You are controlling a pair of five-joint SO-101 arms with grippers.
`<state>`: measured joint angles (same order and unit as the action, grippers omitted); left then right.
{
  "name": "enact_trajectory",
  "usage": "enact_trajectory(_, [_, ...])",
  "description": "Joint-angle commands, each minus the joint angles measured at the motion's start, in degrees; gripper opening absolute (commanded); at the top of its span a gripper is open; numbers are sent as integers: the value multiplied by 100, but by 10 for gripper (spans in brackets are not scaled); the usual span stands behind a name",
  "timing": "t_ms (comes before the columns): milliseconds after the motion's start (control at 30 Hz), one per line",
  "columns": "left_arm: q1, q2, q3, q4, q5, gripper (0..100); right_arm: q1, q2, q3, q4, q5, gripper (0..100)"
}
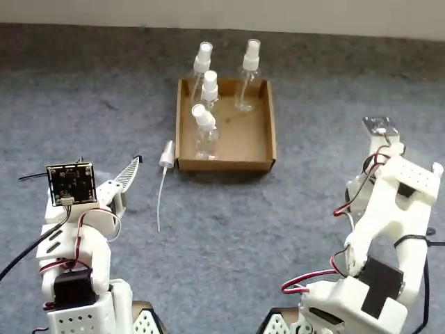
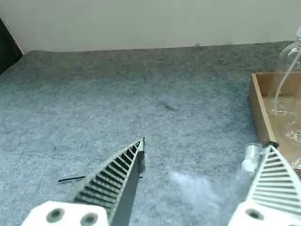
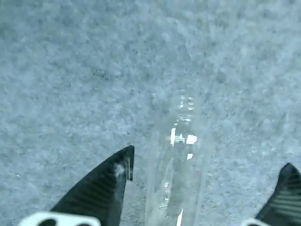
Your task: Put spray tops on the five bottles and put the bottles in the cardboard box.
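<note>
Your right end effector (image 3: 208, 159) stands wide open and empty, with the clear bottle (image 3: 176, 160) lying between its jaws on the desk (image 1: 278, 229). It looks light, slick and easily dented: grip its middle gently. The spray top (image 1: 165, 154) lies beside the box (image 1: 222, 165), upper centre.

Tabletop (image 1: 278, 209): mottled grey, felt-like.
Cardboard box (image 1: 272, 132): plain tan-brown.
Boxed bottles (image 1: 206, 136): clear, with white spray tops (image 1: 210, 82).
Loose spray top (image 1: 166, 154): white, with a pale translucent tube.
Lone bottle (image 3: 181, 155): clear, with white glints.
Left pincer (image 2: 207, 142): white, ribbed.
Right pincer (image 3: 209, 157): black, ribbed.
Arms (image 1: 396, 202): white, with red wiring (image 1: 348, 202).
</note>
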<state>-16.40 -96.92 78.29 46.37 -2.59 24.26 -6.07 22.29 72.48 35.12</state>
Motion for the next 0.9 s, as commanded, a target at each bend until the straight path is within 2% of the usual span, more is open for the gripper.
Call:
enact_trajectory(0, [84, 13, -40, 18, 53, 347, -207, -13, -347, -4, -70, 386])
enact_trajectory(267, [84, 13, -40, 18, 53, 347, -75, 954, -400, 4, -62, 386])
enact_trajectory(500, [84, 13, -40, 18, 53, 347, -66, 1051, -400, -31, -70, 384])
enact_trajectory(700, [84, 13, -40, 18, 53, 347, -40, 1086, -400, -48, -53, 258])
enact_trajectory(867, [84, 13, -40, 18, 53, 347, -40, 1086, -391, -40, -70, 238])
